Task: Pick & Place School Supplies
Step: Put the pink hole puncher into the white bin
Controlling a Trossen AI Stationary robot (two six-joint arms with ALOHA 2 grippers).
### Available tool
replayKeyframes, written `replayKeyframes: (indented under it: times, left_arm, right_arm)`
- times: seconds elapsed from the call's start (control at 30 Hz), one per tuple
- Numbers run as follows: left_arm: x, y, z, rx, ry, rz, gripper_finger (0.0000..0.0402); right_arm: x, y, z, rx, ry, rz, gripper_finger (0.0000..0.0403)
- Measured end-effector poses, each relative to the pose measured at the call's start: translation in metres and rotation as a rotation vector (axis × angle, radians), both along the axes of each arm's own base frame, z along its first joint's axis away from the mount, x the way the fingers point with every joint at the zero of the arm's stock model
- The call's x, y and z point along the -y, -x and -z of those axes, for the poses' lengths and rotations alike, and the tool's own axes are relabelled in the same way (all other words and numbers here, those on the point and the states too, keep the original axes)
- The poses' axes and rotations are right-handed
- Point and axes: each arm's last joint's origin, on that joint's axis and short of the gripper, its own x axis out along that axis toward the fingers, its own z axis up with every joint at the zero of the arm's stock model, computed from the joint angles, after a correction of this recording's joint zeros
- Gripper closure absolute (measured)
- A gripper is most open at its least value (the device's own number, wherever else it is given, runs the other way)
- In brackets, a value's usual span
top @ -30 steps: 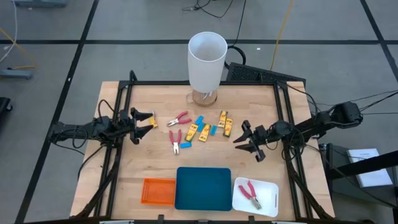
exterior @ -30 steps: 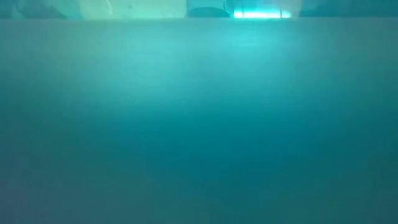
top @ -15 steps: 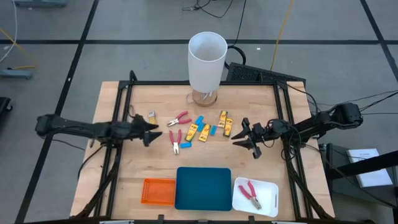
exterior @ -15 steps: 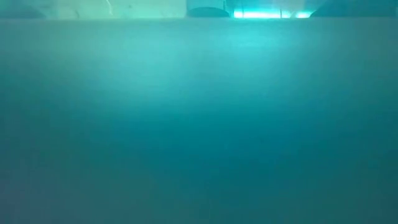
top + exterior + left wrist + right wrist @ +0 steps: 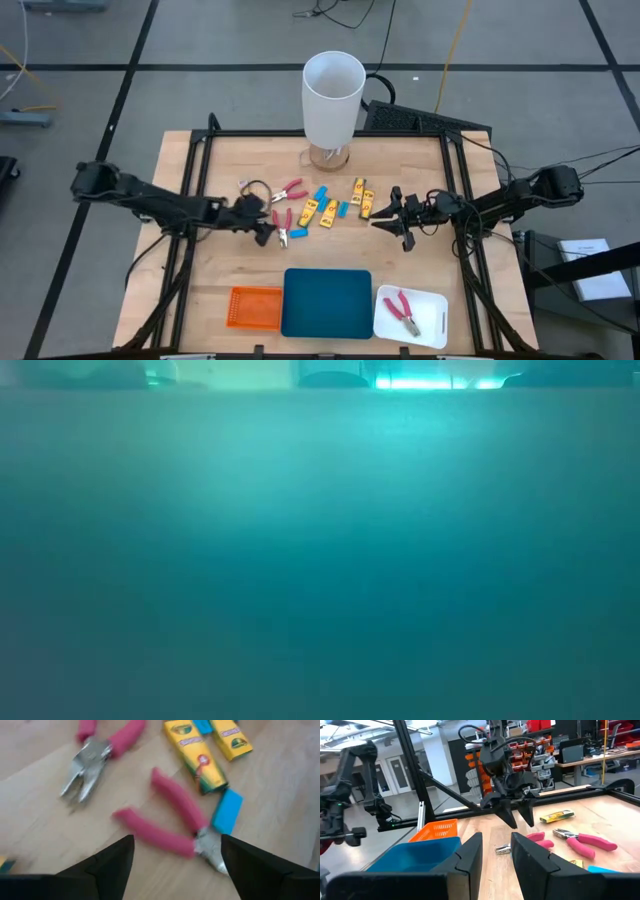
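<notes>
The school supplies lie loose in the middle of the table. They are two red-handled pliers [image 5: 290, 190] [image 5: 282, 226], several yellow boxes [image 5: 329, 212] and light-blue blocks [image 5: 320, 193]. One small yellow piece [image 5: 244, 186] lies apart to the left. My left gripper [image 5: 266, 226] is open and slants down over the nearer pliers [image 5: 170, 817]. Its fingers [image 5: 112, 865] stand apart above them without touching. My right gripper [image 5: 396, 215] hovers right of the pile, its fingers [image 5: 468, 854] a narrow gap apart with nothing between.
A tall white cylinder [image 5: 333, 95] stands at the far middle. Along the near edge sit an orange tray [image 5: 254, 307], a teal tray [image 5: 327, 302] and a white tray [image 5: 432, 322] with red pliers [image 5: 403, 311] in it. Black frame rails [image 5: 196, 170] border the table.
My left gripper has travelled from the table's left side toward the middle, sinking and tipping its fingers downward, and now stands over the nearer red pliers. The supplies have stayed where they were.
</notes>
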Motion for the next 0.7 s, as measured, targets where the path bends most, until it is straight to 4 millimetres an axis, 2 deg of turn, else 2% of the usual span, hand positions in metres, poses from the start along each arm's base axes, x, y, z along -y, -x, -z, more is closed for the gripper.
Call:
replayKeyframes:
  times: [0.2,0.3,0.43,0.57,0.7]
  left_arm:
    - [-0.003,-0.038,-0.010,-0.214,0.054,-0.126,0.0151]
    - [-0.006,-0.048,-0.005,-0.354,0.070,-0.183,0.0165]
    - [-0.010,-0.064,0.004,-0.392,0.070,-0.203,0.0179]
    - [-0.015,-0.072,0.016,-0.389,0.091,-0.260,0.0186]
    - [-0.018,-0.069,0.021,-0.438,0.138,-0.319,0.0196]
  right_arm:
    - [0.000,0.000,0.000,0.000,-0.004,-0.002,0.0310]
    - [0.000,0.000,0.000,-0.001,-0.014,-0.004,0.0310]
    - [0.000,0.000,0.000,-0.001,-0.018,-0.005,0.0310]
    - [0.000,0.000,0.000,-0.005,-0.019,-0.007,0.0310]
    - [-0.001,0.000,0.000,-0.009,-0.029,-0.008,0.0310]
